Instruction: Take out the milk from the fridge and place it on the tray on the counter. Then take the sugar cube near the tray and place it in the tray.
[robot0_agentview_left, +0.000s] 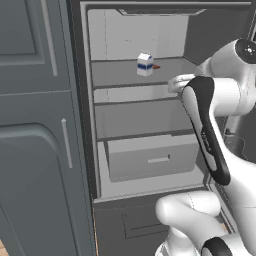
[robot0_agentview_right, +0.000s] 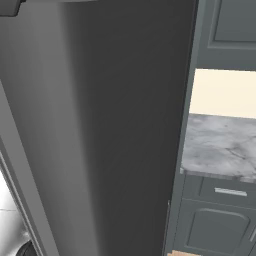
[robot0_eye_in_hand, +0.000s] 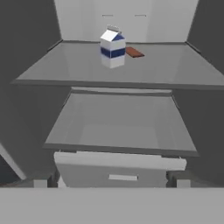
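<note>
Landmark: the fridge (robot0_agentview_left: 145, 125), its door open and its light grey inside showing in the left base view and the hand view.
Gripper: its fingertips could not be made out in the pictures; the jaws were spread wide and held nothing. The hand was in front of the fridge opening, well apart from the carton.
Drawer (robot0_eye_in_hand: 120, 170): lowest in the fridge and nearest to the hand, closed, with a small pale handle on its front.
Lower shelf (robot0_eye_in_hand: 120, 127): above the drawer, bare.
Upper shelf (robot0_eye_in_hand: 175, 65): above the lower shelf, carrying the carton.
Milk (robot0_eye_in_hand: 112, 48): upright on the upper shelf, a little left of the middle, about midway from front to back; white with a blue band and a gabled top.
Brown flat thing (robot0_eye_in_hand: 134, 53): it lay on the same shelf, just beside the milk, to its right and slightly behind.
Counter (robot0_agentview_right: 222, 145): in the right base view, a marble top to the right of the fridge side, over dark cabinets.
</note>
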